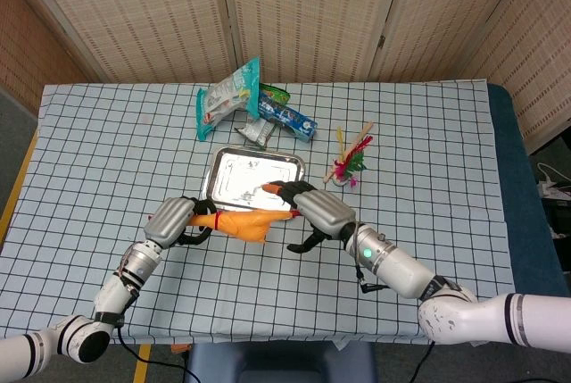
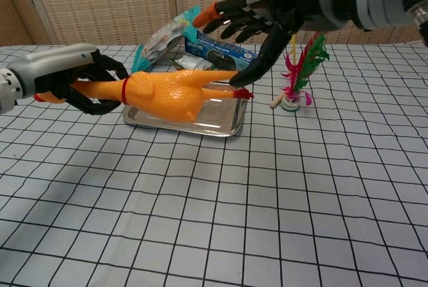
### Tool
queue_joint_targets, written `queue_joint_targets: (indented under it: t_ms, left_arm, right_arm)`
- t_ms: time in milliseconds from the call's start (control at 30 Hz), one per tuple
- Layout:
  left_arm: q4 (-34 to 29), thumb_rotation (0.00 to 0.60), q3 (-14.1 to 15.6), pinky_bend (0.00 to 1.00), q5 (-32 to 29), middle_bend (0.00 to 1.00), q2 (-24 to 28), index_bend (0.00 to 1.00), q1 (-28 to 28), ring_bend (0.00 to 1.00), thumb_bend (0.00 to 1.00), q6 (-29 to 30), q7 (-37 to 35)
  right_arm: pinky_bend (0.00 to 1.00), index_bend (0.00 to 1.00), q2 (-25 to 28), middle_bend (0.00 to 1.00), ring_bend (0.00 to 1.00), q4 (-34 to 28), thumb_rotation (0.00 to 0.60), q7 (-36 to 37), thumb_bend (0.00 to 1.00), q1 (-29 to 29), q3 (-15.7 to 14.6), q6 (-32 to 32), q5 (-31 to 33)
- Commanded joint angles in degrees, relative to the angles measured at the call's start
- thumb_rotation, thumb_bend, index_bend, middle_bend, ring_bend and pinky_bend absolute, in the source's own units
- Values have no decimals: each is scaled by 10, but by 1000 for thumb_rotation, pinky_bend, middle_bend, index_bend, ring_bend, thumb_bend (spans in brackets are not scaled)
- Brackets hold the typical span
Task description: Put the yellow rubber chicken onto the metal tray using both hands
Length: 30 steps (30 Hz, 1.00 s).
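The left robot hand grips the yellow rubber chicken with its red neck band and red feet by the neck end and holds it level in the air, above the front rim of the shiny rectangular metal tray, which sits back of the bench's centre. The right robot hand is open over the chicken's leg end, fingers spread; its thumb looks to be touching or just short of the legs, and I cannot tell which. So the step in hand looks like the second grasp: the carry is mostly done, and the two-handed hold is not yet made.

The next move calls for the right robot hand closing on the legs, then both lowering the toy further over the tray floor, towards the bench's far edge, before letting go.

The chicken is long, pebbled and probably squashy, so a firm grip may bend it. The tray is smooth, mirror-bright, with a low raised rim. The bench wears a soft white cloth with a black grid.
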Motion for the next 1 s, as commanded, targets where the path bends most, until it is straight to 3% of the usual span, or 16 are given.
queue_joint_targets:
  t_ms: [33, 267, 500, 633, 733, 800, 867, 1000]
  left_arm:
    - [0, 600, -1, 406, -8, 682, 2, 827, -2, 446, 670, -4, 1]
    - [4, 600, -6, 406, -24, 684, 4, 829, -7, 447, 667, -11, -5]
    - [-4, 600, -5, 406, -29, 686, 3, 829, -11, 448, 667, -11, 1]
    - [-4, 600, -6, 406, -34, 686, -1, 830, -15, 448, 667, -14, 3]
    - [-5, 600, -5, 406, -35, 686, -4, 830, -16, 448, 666, -13, 5]
    - [-7, 600, -4, 406, -34, 687, -6, 830, -16, 448, 666, -11, 7]
    - [-9, 600, -3, 406, -34, 687, -6, 830, -17, 449, 666, -8, 9]
    - [-14, 600, -3, 406, -35, 688, -4, 830, -16, 449, 667, -3, 14]
  right_arm:
    - [0, 0, -50, 0, 0, 32, 600, -52, 174, 57, -29, 17, 75]
    - [0, 0, -116, 0, 0, 82, 600, -110, 174, 105, -65, 76, 155]
    - [0, 1, -159, 0, 0, 124, 600, -106, 174, 124, -57, 74, 193]
    - [88, 76, -172, 45, 6, 132, 600, -98, 175, 123, -49, 85, 189]
    - [281, 201, -182, 162, 123, 138, 600, -90, 175, 118, -40, 99, 178]
    - [500, 408, -191, 320, 317, 144, 600, -87, 175, 114, -35, 109, 167]
    - [654, 597, -195, 444, 466, 147, 600, -87, 176, 113, -35, 111, 163]
    - [867, 870, -200, 624, 667, 152, 600, -94, 239, 110, -35, 120, 148]
